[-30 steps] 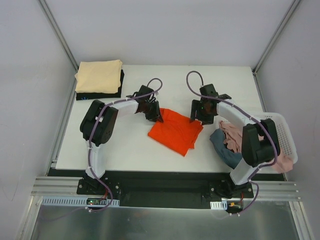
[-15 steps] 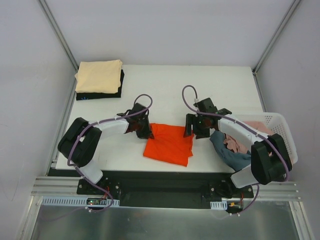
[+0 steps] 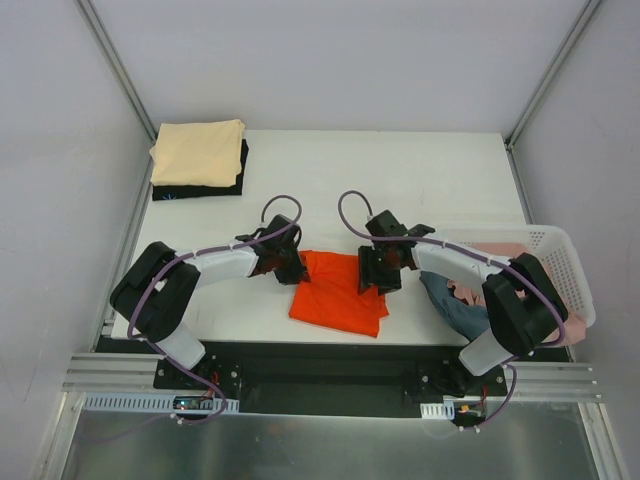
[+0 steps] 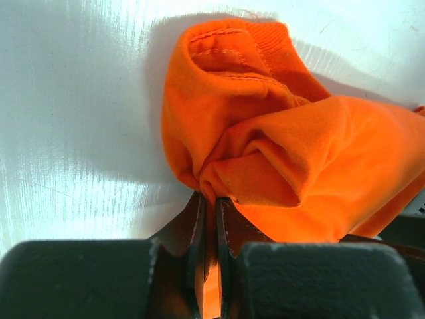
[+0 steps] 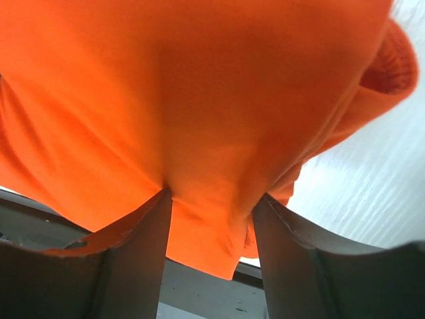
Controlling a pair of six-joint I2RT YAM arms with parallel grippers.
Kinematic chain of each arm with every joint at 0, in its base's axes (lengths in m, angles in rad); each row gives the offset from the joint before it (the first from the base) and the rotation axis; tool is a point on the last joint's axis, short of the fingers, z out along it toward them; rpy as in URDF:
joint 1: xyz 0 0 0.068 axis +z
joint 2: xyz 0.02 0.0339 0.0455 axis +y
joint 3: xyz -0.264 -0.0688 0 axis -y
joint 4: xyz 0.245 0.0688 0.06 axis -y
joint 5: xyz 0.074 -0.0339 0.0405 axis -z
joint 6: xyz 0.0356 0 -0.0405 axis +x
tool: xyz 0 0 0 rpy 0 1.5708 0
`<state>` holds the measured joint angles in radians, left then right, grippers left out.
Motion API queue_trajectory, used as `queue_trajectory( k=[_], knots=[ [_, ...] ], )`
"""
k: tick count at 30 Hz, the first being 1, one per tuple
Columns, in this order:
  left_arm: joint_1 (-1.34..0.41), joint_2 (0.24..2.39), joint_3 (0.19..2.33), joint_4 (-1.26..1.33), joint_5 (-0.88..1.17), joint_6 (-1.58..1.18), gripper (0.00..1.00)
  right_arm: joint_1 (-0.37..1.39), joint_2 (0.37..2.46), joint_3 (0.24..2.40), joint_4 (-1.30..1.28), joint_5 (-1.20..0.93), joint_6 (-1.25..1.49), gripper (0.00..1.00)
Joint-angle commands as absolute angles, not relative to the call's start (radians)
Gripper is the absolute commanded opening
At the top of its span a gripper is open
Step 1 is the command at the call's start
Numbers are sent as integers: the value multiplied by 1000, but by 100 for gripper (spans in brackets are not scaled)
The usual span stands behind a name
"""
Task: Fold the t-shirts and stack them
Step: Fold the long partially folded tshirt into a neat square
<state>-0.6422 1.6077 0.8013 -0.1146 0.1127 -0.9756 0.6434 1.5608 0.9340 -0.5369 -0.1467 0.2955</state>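
The bright orange-red t-shirt lies partly folded near the table's front edge, between both grippers. My left gripper is shut on a bunched fold at the shirt's left edge; its tips pinch the cloth. My right gripper is at the shirt's right top edge. Its fingers stand wide apart, with orange cloth beneath and between them. A pale yellow-cream t-shirt lies folded on a black one at the back left.
A white lattice basket stands at the right edge, holding pink cloth and a dusty blue shirt that hangs over its left side, close to my right arm. The table's front edge is just below the orange shirt.
Both grippers have drawn the orange shirt toward the front edge and come closer together. The shirt is now more compact. The right arm has swung left.
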Motion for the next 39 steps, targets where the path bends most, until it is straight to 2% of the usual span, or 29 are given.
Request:
queue_trajectory(
  k=[1,7,10,11,13,16,21,27,31,36,39],
  knots=[
    [-653,1603,756,-138,67,-1012,0,666,1526,911,-561,-159,370,54],
    [-655,1591,746,-118,81,-1019,0,667,1528,873,-471,-186,413,52],
    [-655,1588,741,-114,84,-1022,0,664,1505,855,-384,-222,446,27],
    [-653,1589,736,-110,86,-1026,0,663,1496,851,-365,-244,454,15],
    [-655,1583,732,-107,87,-1029,0,664,1468,853,-336,-256,469,6],
    [-655,1572,716,-103,80,-1035,0,664,1421,873,-351,-236,456,1],
    [-655,1557,703,-98,67,-1052,0,654,1323,819,-316,-247,460,1],
    [-655,1548,689,-100,57,-1075,0,562,1273,628,-48,-452,551,1],
    [-655,1565,701,-101,66,-1074,0,514,1276,562,-28,-485,542,1],
    [-655,1577,712,-101,86,-1043,0,428,1324,546,-127,-397,396,13],
    [-653,1571,715,-101,112,-1009,0,423,1371,566,-140,-370,358,23]
  ],
)
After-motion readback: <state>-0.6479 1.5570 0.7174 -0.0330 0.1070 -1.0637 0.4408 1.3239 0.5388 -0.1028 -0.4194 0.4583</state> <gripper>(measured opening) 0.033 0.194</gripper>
